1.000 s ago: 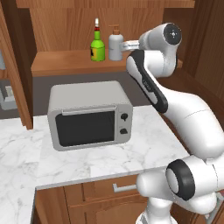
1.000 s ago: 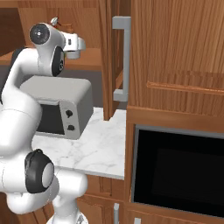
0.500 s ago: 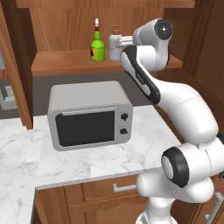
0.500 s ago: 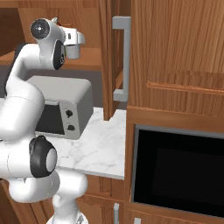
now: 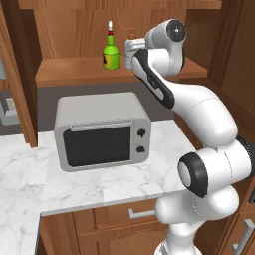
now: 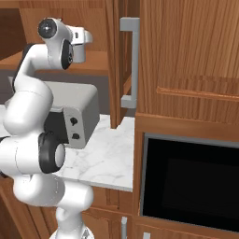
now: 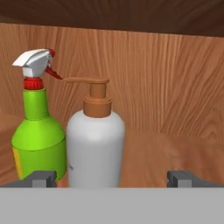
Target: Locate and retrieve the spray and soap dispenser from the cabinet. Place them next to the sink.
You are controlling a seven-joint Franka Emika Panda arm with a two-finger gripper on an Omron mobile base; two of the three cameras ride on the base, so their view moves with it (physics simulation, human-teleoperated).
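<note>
Nearer now, tool (image 7: 111, 178) faces pale, orange-pumped soap dispenser (image 7: 95, 144).

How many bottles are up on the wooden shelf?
2. The bright green spray bottle with the white and red nozzle stands on the left, and the pale grey-white soap bottle with the orange pump stands right beside it. The robot's arm may hide more.

Soap dispenser (image 7: 95, 146) base & spray (image 7: 38, 139) bottom cut off below hand; dispenser partly hidden behind wrist in left base view.
</note>
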